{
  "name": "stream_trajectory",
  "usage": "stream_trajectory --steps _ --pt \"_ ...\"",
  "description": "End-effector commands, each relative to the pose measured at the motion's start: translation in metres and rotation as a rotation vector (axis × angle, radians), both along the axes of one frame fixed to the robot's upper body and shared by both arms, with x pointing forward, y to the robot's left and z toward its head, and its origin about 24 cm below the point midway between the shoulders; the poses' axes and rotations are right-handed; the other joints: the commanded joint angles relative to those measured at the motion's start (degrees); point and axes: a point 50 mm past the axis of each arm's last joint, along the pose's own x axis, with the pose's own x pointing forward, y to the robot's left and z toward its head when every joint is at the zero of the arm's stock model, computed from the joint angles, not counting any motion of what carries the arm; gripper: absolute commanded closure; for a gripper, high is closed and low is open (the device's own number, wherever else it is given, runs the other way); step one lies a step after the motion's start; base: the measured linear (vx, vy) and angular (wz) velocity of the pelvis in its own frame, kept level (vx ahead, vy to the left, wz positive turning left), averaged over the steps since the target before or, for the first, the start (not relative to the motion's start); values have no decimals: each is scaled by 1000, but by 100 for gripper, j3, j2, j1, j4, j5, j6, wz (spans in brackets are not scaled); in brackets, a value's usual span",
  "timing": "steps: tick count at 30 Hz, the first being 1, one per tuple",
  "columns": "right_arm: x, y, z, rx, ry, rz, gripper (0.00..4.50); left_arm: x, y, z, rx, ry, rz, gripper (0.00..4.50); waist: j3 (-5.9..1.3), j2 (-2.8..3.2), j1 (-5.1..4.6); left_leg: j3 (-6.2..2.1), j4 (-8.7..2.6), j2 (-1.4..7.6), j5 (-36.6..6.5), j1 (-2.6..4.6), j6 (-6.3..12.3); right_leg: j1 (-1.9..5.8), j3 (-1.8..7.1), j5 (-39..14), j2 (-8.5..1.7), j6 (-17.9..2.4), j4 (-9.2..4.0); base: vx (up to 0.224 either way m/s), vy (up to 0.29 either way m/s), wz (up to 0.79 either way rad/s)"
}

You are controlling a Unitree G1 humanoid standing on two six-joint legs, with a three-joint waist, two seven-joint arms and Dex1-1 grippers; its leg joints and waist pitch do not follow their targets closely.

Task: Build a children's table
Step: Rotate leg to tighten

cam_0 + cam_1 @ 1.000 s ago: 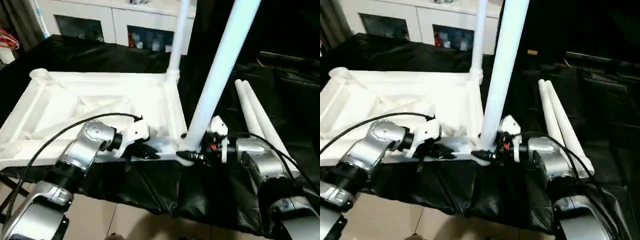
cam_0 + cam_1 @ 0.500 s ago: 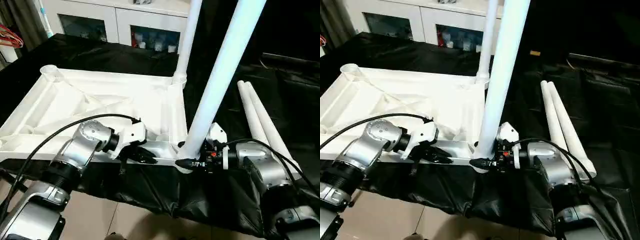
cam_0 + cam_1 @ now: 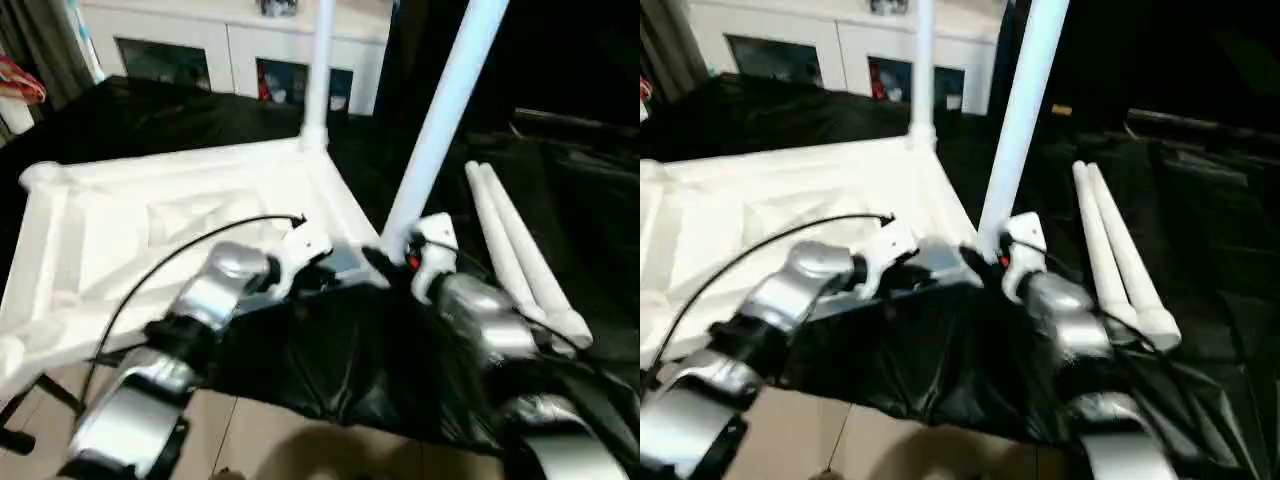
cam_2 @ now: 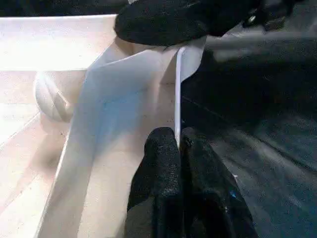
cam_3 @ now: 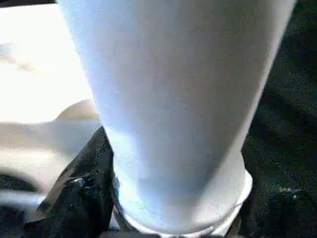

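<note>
Both head views are smeared by motion blur; the white tabletop [image 3: 150, 215] glares under bright room light against dark cloth [image 3: 340, 360], and the close leg [image 5: 173, 99] in the right wrist view is unfocused

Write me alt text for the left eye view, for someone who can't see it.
A robot's right gripper holds the base of a white table leg standing in the near corner of an upside-down white tabletop, while its left gripper is shut on the tabletop's near edge. Another leg stands in the far corner; two spare legs lie on the black cloth.
</note>
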Motion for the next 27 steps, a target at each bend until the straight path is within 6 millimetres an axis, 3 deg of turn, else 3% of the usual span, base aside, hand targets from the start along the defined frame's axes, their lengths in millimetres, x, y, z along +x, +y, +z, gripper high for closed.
stream_trajectory --steps 1,6,10,16,23,27 --pt "-13 40 -19 0 73 110 137 1 -29 12 -57 -45 -34 450 -361 74 -7 77 -442 -64 -1199 -16 -39 340 140 -1586 -229 -1027 -459 0 0 0" --pt "-13 43 -13 39 59 190 92 -3 -25 10 -61 -36 -70 450 -365 62 -16 79 -443 -61 -1199 -29 97 356 139 -1339 -215 -1091 -439 0 0 0" --pt "-12 29 -10 21 32 247 46 -10 -17 9 -73 -23 -163 450 -374 51 -42 80 -436 -56 -1058 -46 166 379 140 -1132 -225 -1181 -419 0 0 0" --pt "-19 6 -3 -18 -19 418 46 -24 -3 10 -87 15 -309 450 -390 69 -53 99 -410 -37 -773 -42 383 404 134 -446 -214 -1461 -348 0 0 0" --pt "-45 -22 2 -76 16 782 46 -34 23 11 -69 67 -408 450 -363 70 -13 110 -418 -18 -1005 -24 440 401 139 -754 -214 -1446 -385 0 0 0" --pt "-52 -27 5 -74 38 874 46 -36 32 12 -66 90 -426 450 -361 69 15 114 -418 0 -1014 -28 432 387 127 -869 -214 -1439 -381 0 0 0"
